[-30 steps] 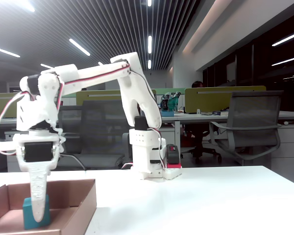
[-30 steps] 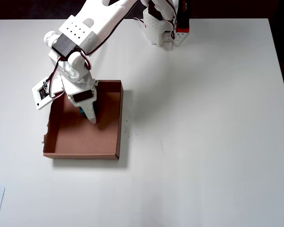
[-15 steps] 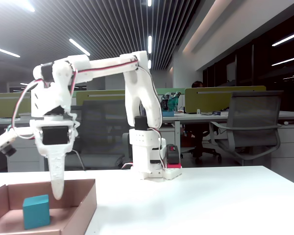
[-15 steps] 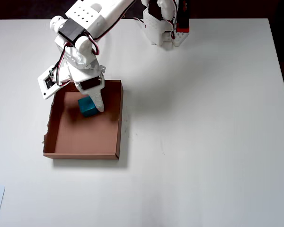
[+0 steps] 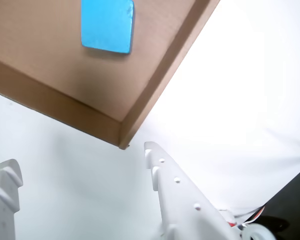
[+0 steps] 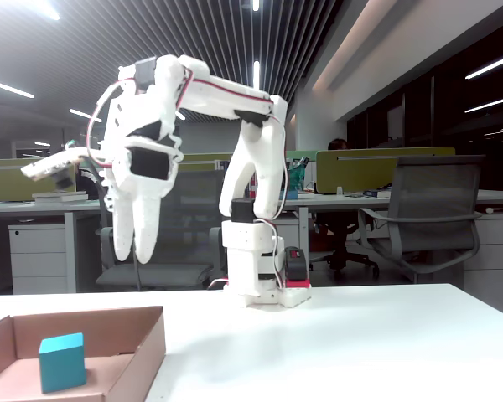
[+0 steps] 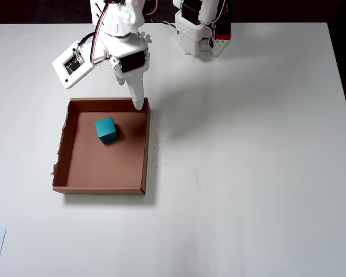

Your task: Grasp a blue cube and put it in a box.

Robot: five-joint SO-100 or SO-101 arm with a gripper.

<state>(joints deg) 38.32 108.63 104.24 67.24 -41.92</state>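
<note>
Blue cube (image 7: 106, 129): it is sitting flat on the floor of the box, in the far half and towards the left in the overhead view, apart from every wall — nothing is touching it.

Box (image 7: 146, 150): the shallow cardboard tray is lying on the white table (image 7: 248, 173), left of centre in the overhead view, just in front of the arm's base (image 7: 199, 34).

Claw (image 5: 80, 170): it is standing open and empty — in the wrist view the two white fingers are well apart with only bare table between them, and one box corner is showing just beyond the tips.

Claw position: in the fixed view it is hanging high above the table, well clear of the box rim; from overhead its tip is lining up with the box's far right corner.

Step in hand: judging by the cube resting in the tray, the placing looks done and the arm is on the retreat leg.

Doing it well: I would be keeping the claw high while it is crossing the far wall, so the fingers are not clipping the low cardboard rim and dragging the light tray. Swinging back towards the base in one smooth arc should be leaving cube and box undisturbed.
</note>
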